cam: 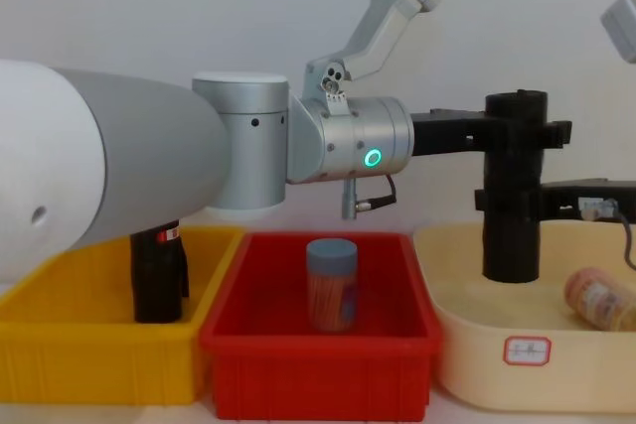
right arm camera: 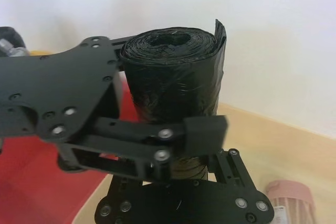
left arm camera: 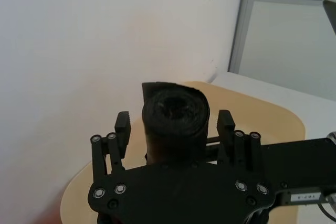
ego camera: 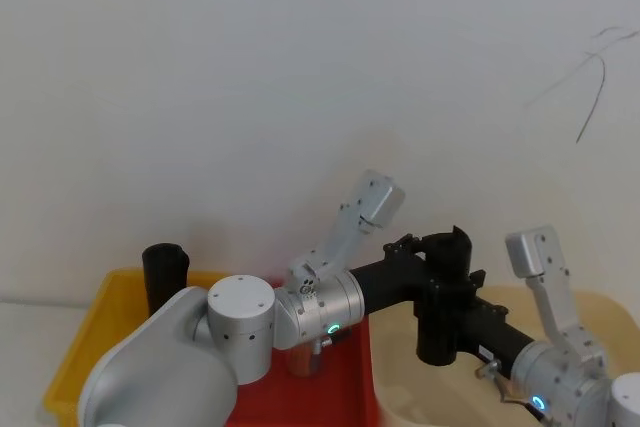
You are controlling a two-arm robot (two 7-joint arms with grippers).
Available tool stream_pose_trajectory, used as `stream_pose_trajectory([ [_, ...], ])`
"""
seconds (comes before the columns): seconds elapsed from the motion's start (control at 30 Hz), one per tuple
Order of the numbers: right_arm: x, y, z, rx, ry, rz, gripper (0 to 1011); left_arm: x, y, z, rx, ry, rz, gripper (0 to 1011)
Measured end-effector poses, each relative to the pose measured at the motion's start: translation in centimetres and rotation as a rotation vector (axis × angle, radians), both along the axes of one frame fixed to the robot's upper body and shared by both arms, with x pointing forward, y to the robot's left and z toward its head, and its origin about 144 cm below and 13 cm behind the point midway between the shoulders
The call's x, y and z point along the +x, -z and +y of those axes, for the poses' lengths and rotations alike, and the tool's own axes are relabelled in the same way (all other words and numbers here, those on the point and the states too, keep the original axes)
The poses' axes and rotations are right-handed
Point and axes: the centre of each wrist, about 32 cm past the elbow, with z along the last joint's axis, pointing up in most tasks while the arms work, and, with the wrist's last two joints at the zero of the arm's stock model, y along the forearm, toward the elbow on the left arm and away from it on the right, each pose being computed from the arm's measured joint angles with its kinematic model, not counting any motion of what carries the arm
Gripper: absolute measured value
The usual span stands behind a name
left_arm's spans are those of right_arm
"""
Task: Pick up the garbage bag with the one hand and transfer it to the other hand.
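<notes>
The garbage bag (cam: pixel 512 245), a matte black roll, stands upright above the beige tub (cam: pixel 447 237). My left gripper (cam: pixel 524 132), on the arm with the green ring, straddles its upper part. In the left wrist view its fingers (left arm camera: pixel 122 124) flank the garbage bag (left arm camera: pixel 176 114) with a narrow gap on each side, so it is open. My right gripper (cam: pixel 509 196), on the blue-ringed arm, reaches in from the right and is shut on the roll just below. In the right wrist view the roll (right arm camera: pixel 173 77) rises out of my right gripper (right arm camera: pixel 178 174).
A pink-capped tube (cam: pixel 601 300) lies in the beige tub. The red bin (cam: pixel 318 354) holds a grey-lidded jar (cam: pixel 331 285). The yellow bin (cam: pixel 89 359) holds another black roll (cam: pixel 159 275) with a small red label. A white wall stands close behind.
</notes>
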Motion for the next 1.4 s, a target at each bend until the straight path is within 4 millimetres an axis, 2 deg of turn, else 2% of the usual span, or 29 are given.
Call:
stream_pose_trajectory([
  [0.23,-0.1,-0.2,-0.8,-0.004,0.055,-0.015,557,0.0,0.0,0.0,0.0,0.0,0.0,1002],
  [0.57,0.0,-0.8,-3.3,-0.006,0.155,-0.037,559,0.0,0.0,0.0,0.0,0.0,0.0,1002],
  [0.67,0.0,-1.0,-3.9,-0.005,0.176,-0.043,619,0.0,0.0,0.0,0.0,0.0,0.0,1001],
  [0.8,0.1,-1.1,-4.5,-0.004,0.198,-0.047,773,0.0,0.0,0.0,0.0,0.0,0.0,1001],
  [1.0,0.1,-1.3,-5.1,-0.002,0.218,-0.052,944,0.0,0.0,0.0,0.0,0.0,0.0,1001],
  [1.13,0.1,-1.4,-5.3,-0.002,0.227,-0.053,1001,0.0,0.0,0.0,0.0,0.0,0.0,1001],
  [1.4,0.1,-1.4,-5.6,-0.002,0.237,-0.055,1000,0.0,0.0,0.0,0.0,0.0,0.0,1001],
])
